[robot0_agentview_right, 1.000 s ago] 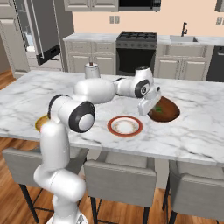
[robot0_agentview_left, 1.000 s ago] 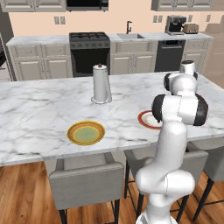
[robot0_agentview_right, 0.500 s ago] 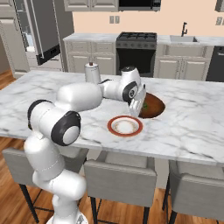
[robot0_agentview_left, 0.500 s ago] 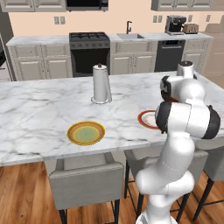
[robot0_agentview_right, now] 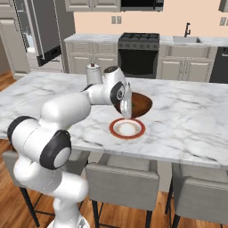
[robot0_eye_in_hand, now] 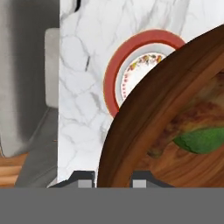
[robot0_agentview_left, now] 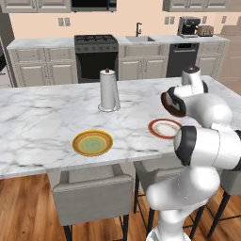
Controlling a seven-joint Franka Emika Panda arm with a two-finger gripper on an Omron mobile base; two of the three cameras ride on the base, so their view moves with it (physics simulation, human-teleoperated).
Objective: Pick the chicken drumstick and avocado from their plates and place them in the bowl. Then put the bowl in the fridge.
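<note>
Claw: the claw (robot0_eye_in_hand: 113, 179) is nearly pressed together, pinching the rim of the bowl (robot0_eye_in_hand: 175, 127); in the hand view the two dark tips straddle the brown wall at 6 o'clock.

Bowl: in the right base view the bowl (robot0_agentview_right: 139, 104) sits at the claw (robot0_agentview_right: 126, 107), just beyond the red-rimmed plate (robot0_agentview_right: 127, 128) at that plate's 12 o'clock, lifted clear of the tabletop (robot0_agentview_right: 191, 120) and tilted.

Contents: the avocado (robot0_eye_in_hand: 202, 141) lies inside the bowl at about 3 o'clock from the claw; a brownish mottled patch beside it is probably the chicken drumstick, too blurred to be sure.

Plates: the red-rimmed plate and the yellow-rimmed plate (robot0_agentview_left: 92, 142) both lie bare.

Stage: judging by this, loading is done and the carry to the fridge is in hand.

Key relation: the bowl's weight hangs to one side of the pinch, toward 2 o'clock in the hand view, so the load sits off-centre.

Risk: a one-sided rim grip could let the bowl tip and spill.
</note>
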